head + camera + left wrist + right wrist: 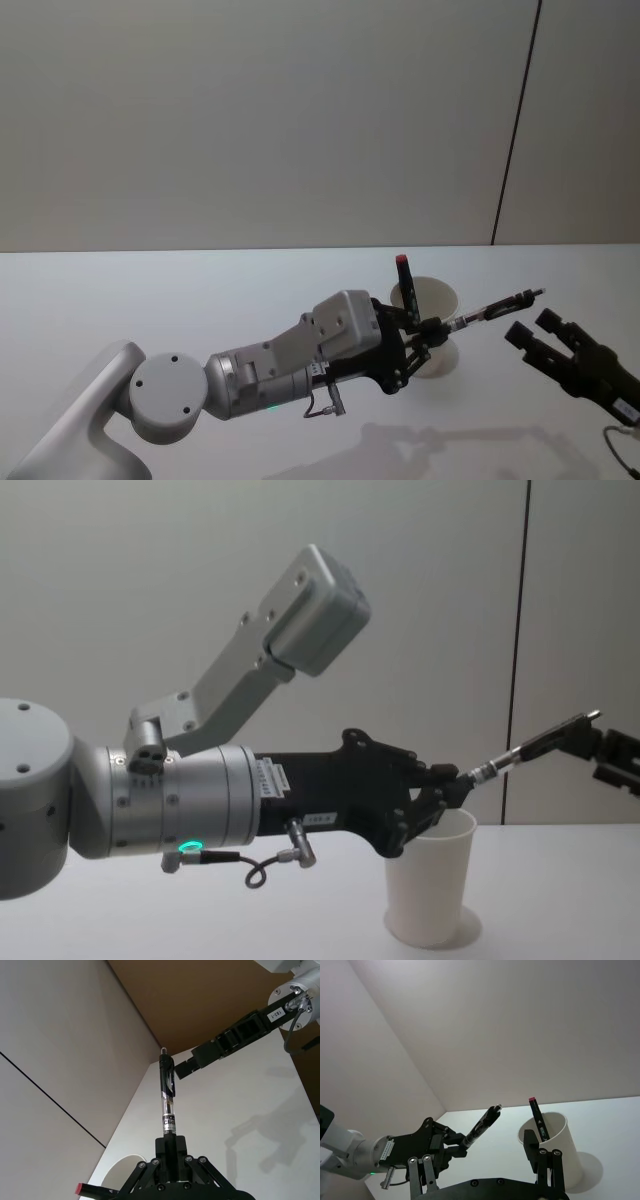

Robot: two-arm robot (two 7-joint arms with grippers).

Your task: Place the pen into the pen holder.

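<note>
Left gripper jaws clamped on pen just above pen holder, pen pointing toward 2 o'clock. Right gripper jaws wide, just off the pen's tip. Holder upright on bench, red-capped pen inside.

Two pens, one black, one red-capped, one white paper cup, two pincers, left, right
</note>
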